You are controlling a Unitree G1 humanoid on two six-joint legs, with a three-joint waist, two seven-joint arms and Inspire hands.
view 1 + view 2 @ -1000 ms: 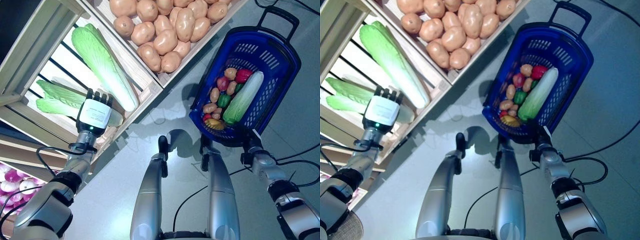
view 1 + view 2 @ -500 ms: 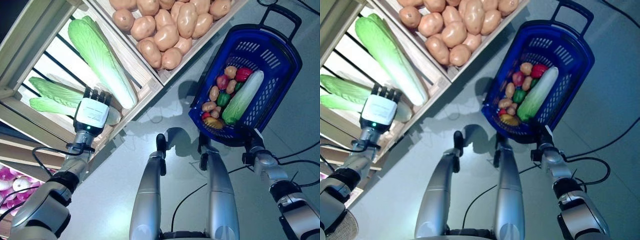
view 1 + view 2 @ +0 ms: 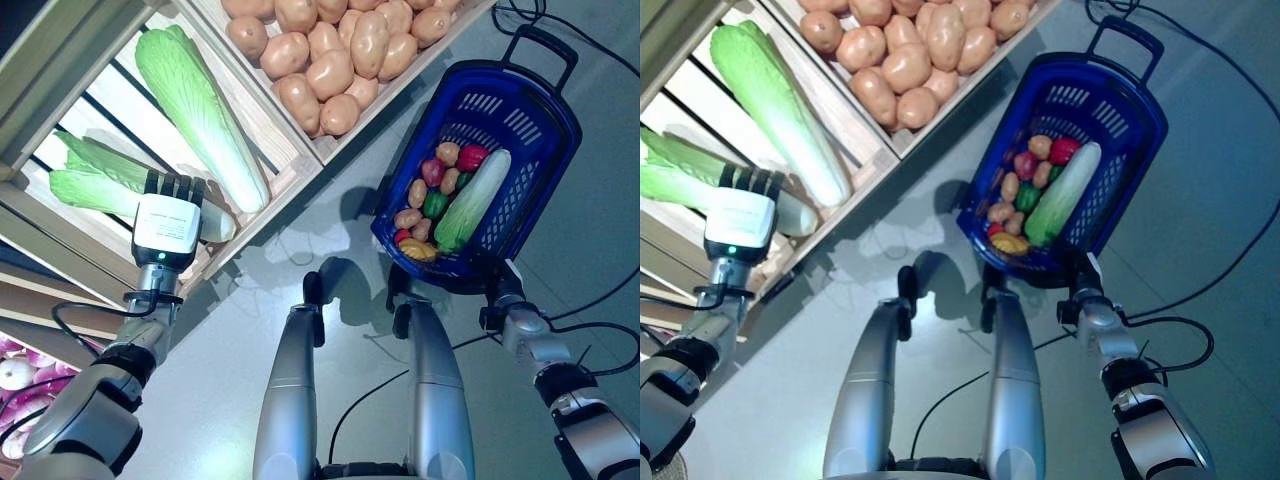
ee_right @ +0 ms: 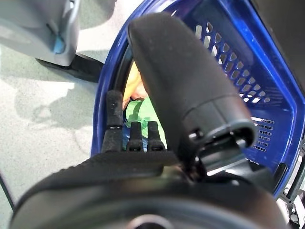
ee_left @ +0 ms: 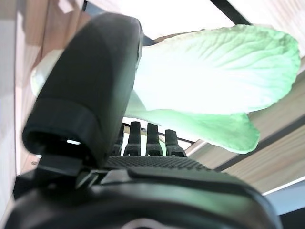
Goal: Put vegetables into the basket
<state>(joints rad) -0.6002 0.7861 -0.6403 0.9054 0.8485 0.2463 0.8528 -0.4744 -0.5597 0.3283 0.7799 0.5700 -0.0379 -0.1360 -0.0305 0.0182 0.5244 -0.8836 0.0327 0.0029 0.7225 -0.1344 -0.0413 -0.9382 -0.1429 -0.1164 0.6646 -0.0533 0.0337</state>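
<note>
My left hand (image 3: pixel 166 218) reaches into the wooden stand's lower crate and lies over the white stem end of a leafy green cabbage (image 3: pixel 88 180). In the left wrist view its fingers (image 5: pixel 143 138) are straight beside the pale green leaf (image 5: pixel 214 81). A second long cabbage (image 3: pixel 200 110) lies just beside the hand. The blue basket (image 3: pixel 572 112) stands on the floor at the right. It holds a long green-white cabbage (image 3: pixel 470 200), a red pepper (image 3: pixel 471 157), a green pepper, potatoes and a yellow piece. My right hand (image 3: pixel 497 290) waits at the basket's near rim (image 4: pixel 107 81), fingers straight.
The wooden stand's front edge (image 3: pixel 290 178) runs slantwise between my left hand and the basket. Grey floor (image 3: pixel 300 240) lies between the stand and the basket. The basket's black handle (image 3: pixel 540 40) points away from me.
The whole picture has shifted a little, so the camera moved. My left hand stays over the cabbage's stem end, a touch further into the crate. The right hand keeps its place at the rim.
</note>
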